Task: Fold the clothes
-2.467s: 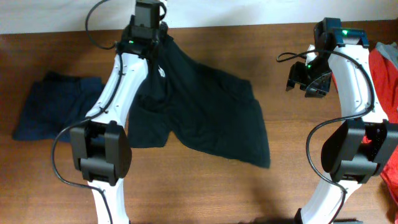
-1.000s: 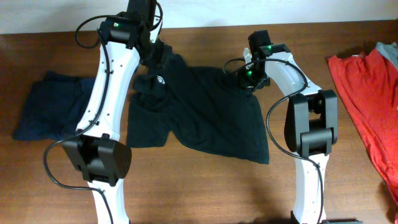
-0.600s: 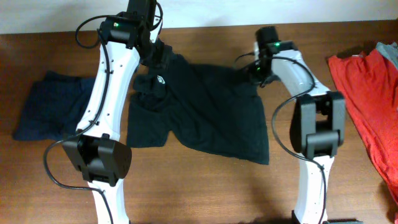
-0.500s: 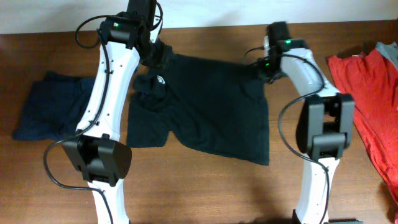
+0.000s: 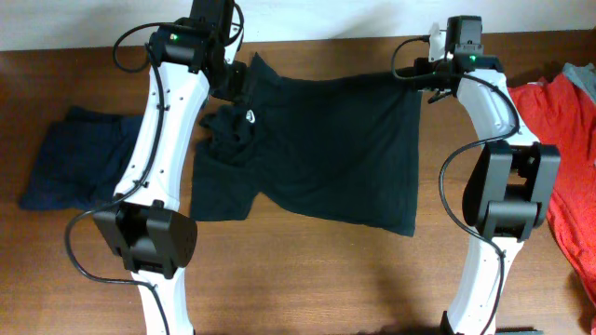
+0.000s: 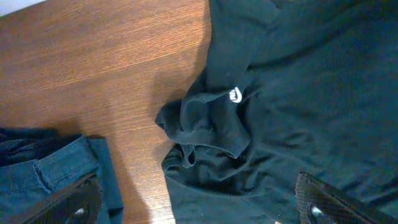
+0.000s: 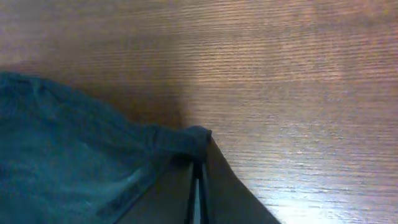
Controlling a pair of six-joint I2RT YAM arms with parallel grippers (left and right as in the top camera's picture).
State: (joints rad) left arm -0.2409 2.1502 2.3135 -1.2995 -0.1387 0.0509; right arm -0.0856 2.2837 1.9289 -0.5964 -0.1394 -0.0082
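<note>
My right gripper (image 7: 198,169), pinching the black shirt (image 5: 326,140), dragged its corner far-right | shirt spread flatter for folding | left gripper (image 6: 200,198) spread above.

We see the T-shirt (image 5: 326,149) as soft, matt black cloth, creased and bunched near its small white logo (image 6: 235,94). The table (image 5: 298,279) is brown wood with a fine straight grain and a faint sheen. The navy garment (image 5: 79,158) looks coarser, denim-like, with stitched hems. The red garment (image 5: 568,121) is thin matt fabric. The left arm (image 5: 163,130) and right arm (image 5: 494,102) wear smooth white plastic shells with matt black joints.
</note>
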